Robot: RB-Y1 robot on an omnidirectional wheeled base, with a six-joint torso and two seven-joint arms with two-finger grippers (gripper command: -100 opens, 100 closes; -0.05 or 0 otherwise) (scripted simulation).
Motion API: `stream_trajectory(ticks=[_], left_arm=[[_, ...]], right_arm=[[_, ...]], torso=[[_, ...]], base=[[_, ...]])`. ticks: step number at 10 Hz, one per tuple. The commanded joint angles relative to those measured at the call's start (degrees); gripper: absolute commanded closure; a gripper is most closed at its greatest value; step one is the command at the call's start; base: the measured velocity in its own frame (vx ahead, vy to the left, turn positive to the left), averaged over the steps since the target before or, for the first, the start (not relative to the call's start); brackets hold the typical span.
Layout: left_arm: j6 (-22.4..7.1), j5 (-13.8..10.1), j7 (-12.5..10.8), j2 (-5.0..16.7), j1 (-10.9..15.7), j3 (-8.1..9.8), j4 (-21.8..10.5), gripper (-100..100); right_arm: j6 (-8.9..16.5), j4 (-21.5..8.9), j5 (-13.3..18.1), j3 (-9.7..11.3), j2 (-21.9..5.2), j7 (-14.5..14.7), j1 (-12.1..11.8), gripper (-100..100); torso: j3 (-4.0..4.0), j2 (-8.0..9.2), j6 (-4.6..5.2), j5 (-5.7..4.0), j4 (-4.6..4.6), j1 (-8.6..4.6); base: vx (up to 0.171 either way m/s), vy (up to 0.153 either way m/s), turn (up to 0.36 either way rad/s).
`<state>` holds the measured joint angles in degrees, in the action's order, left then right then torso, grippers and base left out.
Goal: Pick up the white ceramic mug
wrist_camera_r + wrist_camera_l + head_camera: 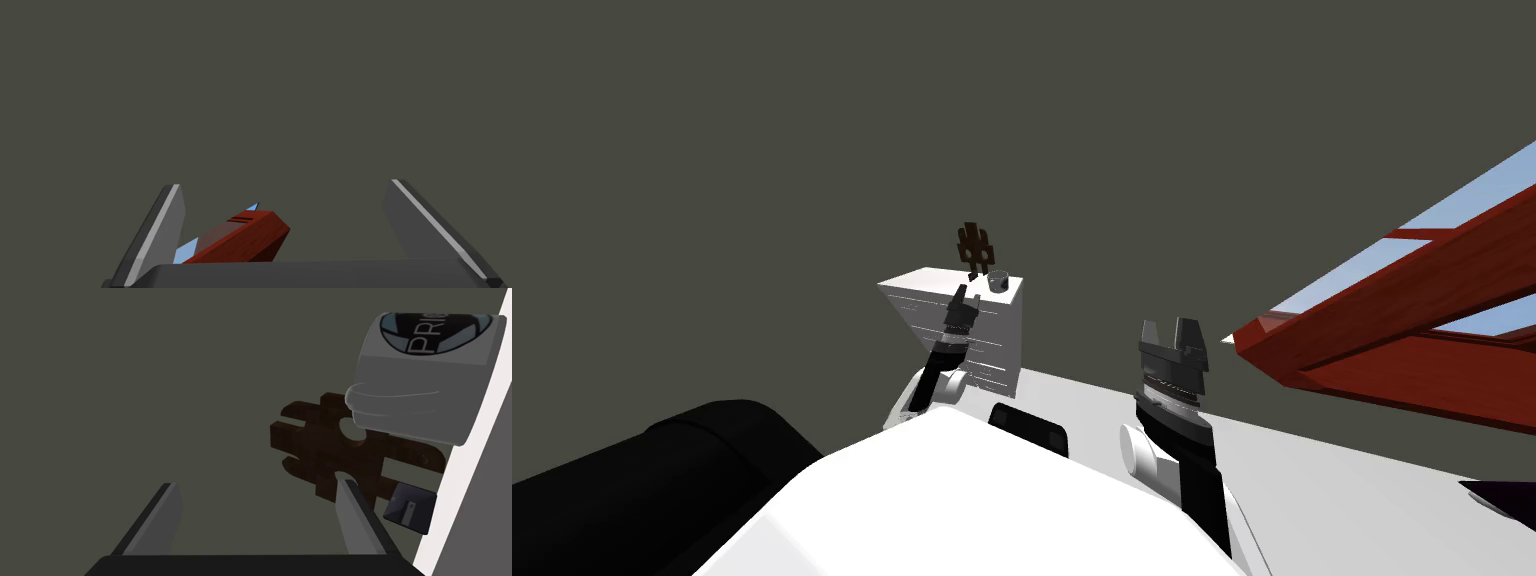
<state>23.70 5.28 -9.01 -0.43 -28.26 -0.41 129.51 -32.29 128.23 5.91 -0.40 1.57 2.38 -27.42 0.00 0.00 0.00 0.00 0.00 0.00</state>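
The mug (999, 281) is small and grey-white and stands on top of a white chest of drawers (992, 340). In the left wrist view the mug (420, 388) carries a dark round print with white letters. My left gripper (966, 296) is raised in front of the chest, just short of the mug. It stands open (256, 485) with nothing between its fingers, and the mug lies beyond and outside one fingertip. My right gripper (1170, 328) hangs open (285, 185) away from the chest.
A dark brown cut-out ornament (350, 448) stands behind the mug against the grey-olive wall, with a small dark square thing (410, 510) beside it. A red-framed window (1392, 340) juts in on the right. A black rounded shape (662, 480) lies low on the left.
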Motion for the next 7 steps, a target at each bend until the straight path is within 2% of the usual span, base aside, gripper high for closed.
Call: stream_trajectory(ticks=[1, 4, 7], left_arm=[[-0.6, -0.2, -0.1, 1.8, 0.3, 0.18, 0.6, -100], [-3.6, -0.9, -0.7, 5.7, 1.1, 0.95, 2.0, -100], [-8.3, -1.9, -1.4, 9.4, 2.5, 2.19, 3.8, -100]], right_arm=[[0.0, 0.0, 0.0, 0.0, 0.0, 0.0, 0.0, 0], [0.0, 0.0, 0.0, 0.0, 0.0, 0.0, 0.0, 0], [0.0, 0.0, 0.0, 0.0, 0.0, 0.0, 0.0, 0]], torso=[[0.0, 0.0, 0.0, 0.0, 0.0, 0.0], [0.11, 0.19, 0.0, -0.01, 0.04, -0.05], [0.11, 0.19, 0.01, -0.04, 0.04, -0.19]], base=[[-0.025, -0.007, 0.0], [-0.049, -0.019, -0.014], [-0.05, -0.052, -0.032]])
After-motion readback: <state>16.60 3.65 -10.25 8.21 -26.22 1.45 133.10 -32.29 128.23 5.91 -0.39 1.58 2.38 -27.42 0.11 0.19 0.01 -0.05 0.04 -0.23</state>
